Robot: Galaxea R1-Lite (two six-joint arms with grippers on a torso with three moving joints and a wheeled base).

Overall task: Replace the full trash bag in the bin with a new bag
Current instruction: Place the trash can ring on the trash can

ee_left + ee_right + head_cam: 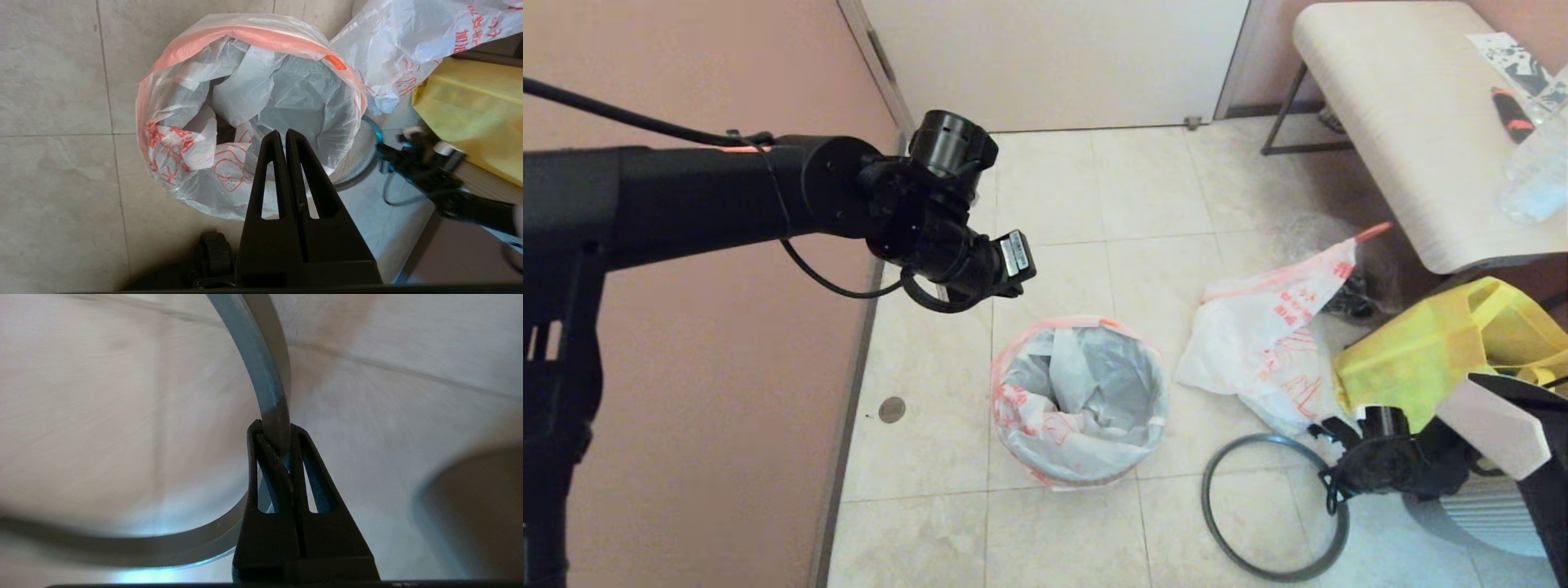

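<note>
A: Where does the job stand?

B: The new bag (1078, 400) already lines the bin (1086, 478), its pink-orange band folded out over the top. The full trash bag (1270, 343) lies on the tiles just beside it, toward the yellow tote (1429, 359). What's missing is the hoop (1274, 510), which sits flat on the floor to the right of the bin.

A: And the arms?

B: The right gripper (273, 435) is down at the hoop's right edge, fingers pinched on the grey band. The left gripper (284, 136) hangs above the bin's mouth, clamped shut on nothing (parked, I'd say).

A: What might go wrong?

B: I see three risks. The pinch is narrow and on one side only, so the hoop will likely hang tilted once lifted; a quick swing could twist it out of the fingers. Next, a tilted hoop coming down on the bin could catch one side of the band and drag the thin plastic inward rather than seating around it. The bin looks light, too, so a push off-centre could tip or slide it.

A: Anything else?

B: The full trash bag's loose edge lies near the hoop and could snag on the way up.
</note>
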